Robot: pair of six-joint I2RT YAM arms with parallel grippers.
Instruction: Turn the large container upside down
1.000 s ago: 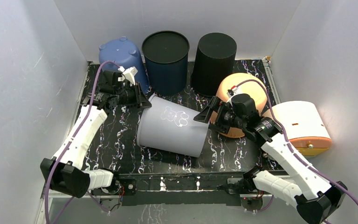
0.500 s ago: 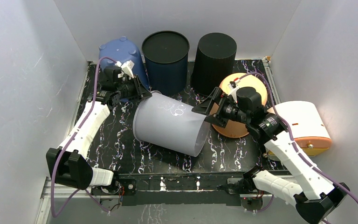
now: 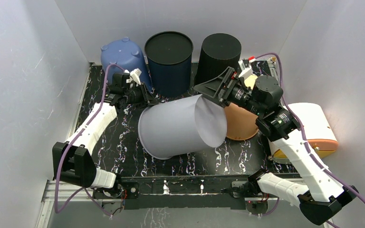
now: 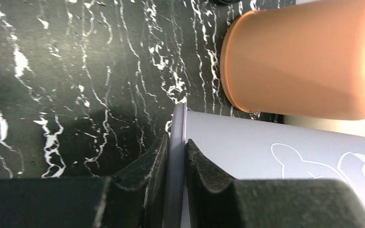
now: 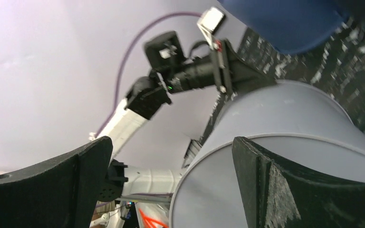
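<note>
The large grey container [image 3: 176, 128] is tilted on the black marbled table [image 3: 109, 142], with its flat base [image 3: 211, 121] raised toward the right and its rim end low at the left. My left gripper [image 3: 147, 99] is shut on the rim; the left wrist view shows both pads pinching the grey lip [image 4: 176, 152]. My right gripper [image 3: 216, 90] is open at the top edge of the raised base. In the right wrist view [image 5: 171, 147] one finger [image 5: 275, 180] lies over the base disc and the other stands free in the air.
A blue upturned container [image 3: 123, 54], a navy container [image 3: 168, 59] and a black one [image 3: 220, 59] stand along the back wall. An orange container [image 3: 244, 123] lies right behind the grey one, and a white and orange container [image 3: 309, 126] lies at the right edge.
The grey container's base end has risen from lying flat to steeply tilted. My right gripper rose and moved back with it. My left gripper kept hold of the rim and shifted slightly right.
</note>
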